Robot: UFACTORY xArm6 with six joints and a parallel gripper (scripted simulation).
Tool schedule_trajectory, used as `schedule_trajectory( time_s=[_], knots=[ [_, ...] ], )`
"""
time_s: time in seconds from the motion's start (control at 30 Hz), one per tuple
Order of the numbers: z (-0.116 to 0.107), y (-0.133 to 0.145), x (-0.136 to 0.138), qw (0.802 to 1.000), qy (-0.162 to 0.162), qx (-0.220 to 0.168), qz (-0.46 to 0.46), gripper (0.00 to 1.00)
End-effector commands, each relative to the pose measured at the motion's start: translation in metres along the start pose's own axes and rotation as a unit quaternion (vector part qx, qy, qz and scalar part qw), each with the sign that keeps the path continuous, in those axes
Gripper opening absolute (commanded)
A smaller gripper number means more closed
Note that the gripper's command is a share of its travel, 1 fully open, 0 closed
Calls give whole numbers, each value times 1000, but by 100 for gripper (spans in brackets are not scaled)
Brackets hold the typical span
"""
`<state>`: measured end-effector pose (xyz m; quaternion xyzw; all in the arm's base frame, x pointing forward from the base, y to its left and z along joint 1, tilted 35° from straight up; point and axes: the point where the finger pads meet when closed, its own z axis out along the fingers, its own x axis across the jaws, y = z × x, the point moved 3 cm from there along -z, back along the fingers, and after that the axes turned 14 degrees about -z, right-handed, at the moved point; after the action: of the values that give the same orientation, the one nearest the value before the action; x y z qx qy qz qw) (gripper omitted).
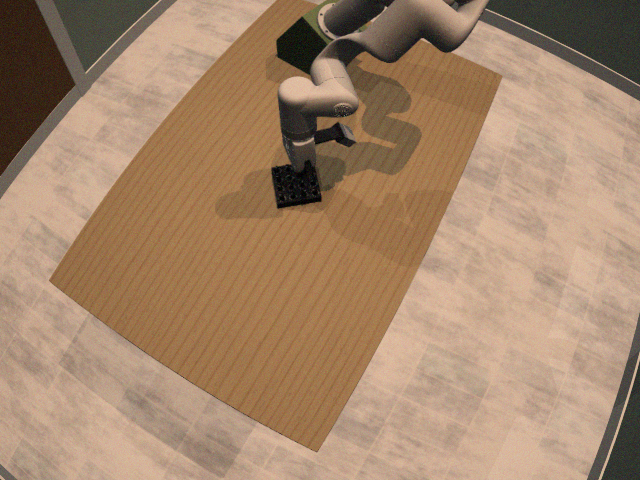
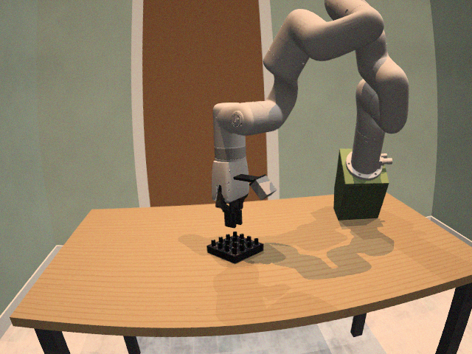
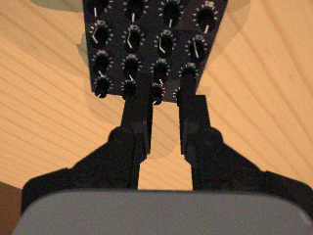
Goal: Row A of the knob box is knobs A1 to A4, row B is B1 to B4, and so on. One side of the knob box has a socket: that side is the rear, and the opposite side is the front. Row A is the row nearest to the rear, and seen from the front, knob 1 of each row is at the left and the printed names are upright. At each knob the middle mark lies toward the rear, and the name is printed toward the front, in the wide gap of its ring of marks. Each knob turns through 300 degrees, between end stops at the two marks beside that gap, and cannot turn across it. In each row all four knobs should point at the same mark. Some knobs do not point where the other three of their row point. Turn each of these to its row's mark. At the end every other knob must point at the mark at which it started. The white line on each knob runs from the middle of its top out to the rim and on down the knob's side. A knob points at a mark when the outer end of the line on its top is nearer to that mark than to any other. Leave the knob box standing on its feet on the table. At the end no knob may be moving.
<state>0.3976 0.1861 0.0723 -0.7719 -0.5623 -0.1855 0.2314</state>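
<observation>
Two dark fingers of my gripper (image 1: 306, 166) (image 2: 233, 226) (image 3: 165, 80) stand a narrow gap apart, nothing between them, above the rear part of the knob box (image 1: 298, 203) (image 2: 220, 254) (image 3: 116, 52). Tips clear of the knobs in the exterior view; which knob they line up with, I cannot tell.

Wrist view: names lie on the far side of their rings, so the front faces away from me. In the third row from the rear, the rightmost knob (image 3: 197, 49) seems to point differently from its neighbours; provisional, C1 by the numbering.

Handling (estimate): box rigid, probably light enough to skid if pushed sideways. Knobs small, stiff, perhaps slick; grip low on opposite sides, centred, twist about the upright axis with little downward load. Close spacing leaves scant room for finger pads; a neighbour could be nudged off its mark.

Box sits flat on the wood-grained table (image 1: 232, 289) (image 2: 160, 289), shadows of my arm across the grain. Beyond: green base block (image 1: 297, 46) (image 2: 358, 200), brown door panel (image 2: 201, 76), pale green walls (image 2: 76, 95).
</observation>
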Motion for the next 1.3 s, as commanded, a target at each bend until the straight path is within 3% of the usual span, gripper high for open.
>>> schedule_trajectory(
  time_s=[0.0,1.27],
  knots=[
    [-1,1,1,1000,1,-1,0,19],
    [9,1,0,1000,1,-1,-1,19]
  ],
)
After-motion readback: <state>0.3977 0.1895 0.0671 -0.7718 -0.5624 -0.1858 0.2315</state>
